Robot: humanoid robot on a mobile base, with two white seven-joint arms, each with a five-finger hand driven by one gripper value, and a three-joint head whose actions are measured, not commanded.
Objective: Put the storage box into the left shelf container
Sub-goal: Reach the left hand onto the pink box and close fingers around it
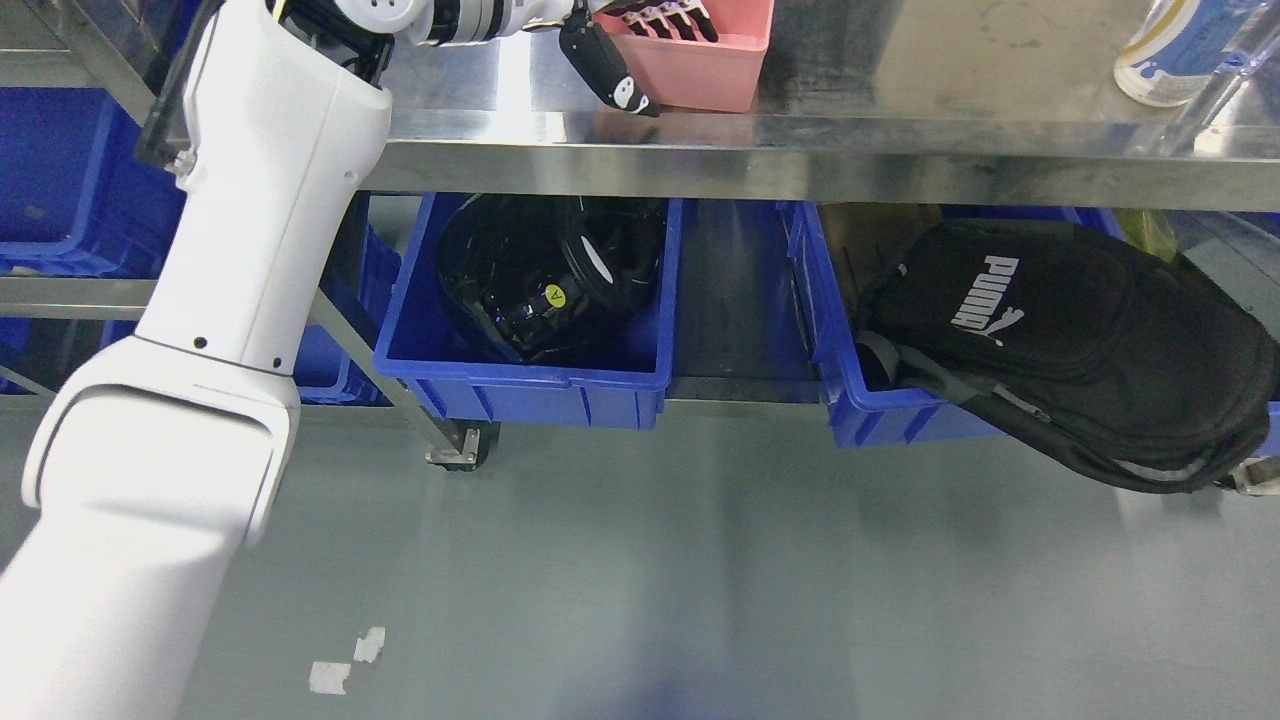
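Observation:
A pink storage box (708, 62) stands on the steel table top (900, 100) at the upper middle of the head view. My left hand (645, 45) is shut on it: black fingers (670, 18) hook over its near-left rim and the thumb (610, 72) presses its outer left wall. The white left arm (250, 260) rises from the lower left. Under the table, the left blue shelf container (530, 300) holds a black helmet-like object (550, 270). My right arm does not show.
A second blue container (850, 380) to the right holds a black backpack (1080, 340) that spills over its front. More blue bins (60, 180) sit at the far left behind a table leg (400, 390). A white-blue bottle (1180, 50) stands top right. Grey floor lies in front.

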